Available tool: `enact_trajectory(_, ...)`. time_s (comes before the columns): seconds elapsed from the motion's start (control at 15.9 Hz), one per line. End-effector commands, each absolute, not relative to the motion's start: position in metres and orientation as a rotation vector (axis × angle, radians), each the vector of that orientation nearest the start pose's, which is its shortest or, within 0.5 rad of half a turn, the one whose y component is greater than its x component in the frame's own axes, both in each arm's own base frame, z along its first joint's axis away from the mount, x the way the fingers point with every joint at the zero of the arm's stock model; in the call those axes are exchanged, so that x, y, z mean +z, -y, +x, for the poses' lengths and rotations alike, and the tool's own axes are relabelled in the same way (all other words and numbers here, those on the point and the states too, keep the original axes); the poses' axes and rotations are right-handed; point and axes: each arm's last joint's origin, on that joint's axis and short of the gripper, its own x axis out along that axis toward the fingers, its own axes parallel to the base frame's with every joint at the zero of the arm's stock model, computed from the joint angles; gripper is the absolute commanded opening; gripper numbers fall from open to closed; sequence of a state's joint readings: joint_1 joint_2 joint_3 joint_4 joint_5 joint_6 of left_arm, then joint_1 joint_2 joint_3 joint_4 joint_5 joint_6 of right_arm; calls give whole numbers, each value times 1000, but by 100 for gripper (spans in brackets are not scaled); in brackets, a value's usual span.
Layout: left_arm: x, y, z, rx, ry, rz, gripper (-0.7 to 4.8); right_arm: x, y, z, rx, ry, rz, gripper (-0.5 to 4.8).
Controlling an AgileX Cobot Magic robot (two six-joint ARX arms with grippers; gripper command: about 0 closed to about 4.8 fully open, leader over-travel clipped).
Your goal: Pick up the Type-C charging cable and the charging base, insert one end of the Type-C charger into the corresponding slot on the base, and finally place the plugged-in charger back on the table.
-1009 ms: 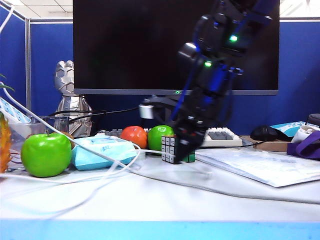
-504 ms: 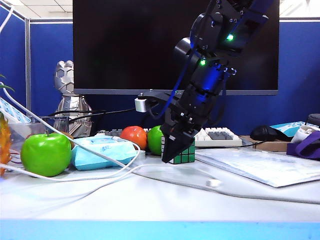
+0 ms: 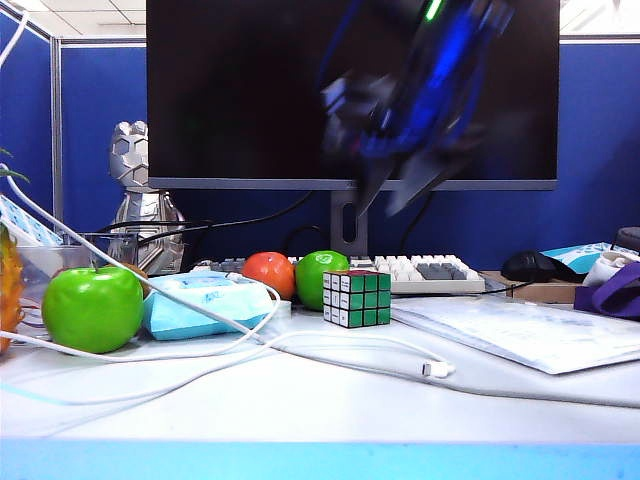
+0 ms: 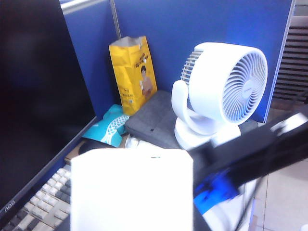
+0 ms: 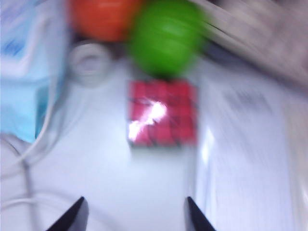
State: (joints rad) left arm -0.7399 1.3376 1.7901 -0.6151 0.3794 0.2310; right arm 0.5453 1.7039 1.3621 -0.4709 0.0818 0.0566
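The right end effector (image 3: pixel 390 195), spread wide and empty, hangs blurred above the Rubik's cube (image 3: pixel 357 297); the Type-C charging cable (image 3: pixel 436 369) lies on the worktop (image 3: pixel 330 405) before the cube. The left end effector (image 4: pixel 132 226) grips the charging base (image 4: pixel 131 188).

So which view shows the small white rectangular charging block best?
The left wrist view: the glossy white charging base fills its foreground, presumably in the left gripper, whose fingers are out of frame. The exterior view and the right wrist view, showing the right gripper open, miss it.
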Motion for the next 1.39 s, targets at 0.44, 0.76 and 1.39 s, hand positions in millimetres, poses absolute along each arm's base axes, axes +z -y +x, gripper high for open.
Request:
enact_trajectory(0.44, 520, 162, 161, -1132, 38, 220, -6, 243, -177, 289, 179, -1307, 90, 260)
enact_trajectory(0.76, 522, 159, 157, -1134, 50, 217, -6, 214, -185, 294, 148, -1488, 223, 260)
enact_trajectory(1.39, 526, 152, 150, -1132, 70, 214, -6, 184, -189, 298, 50, -1628, 291, 220)
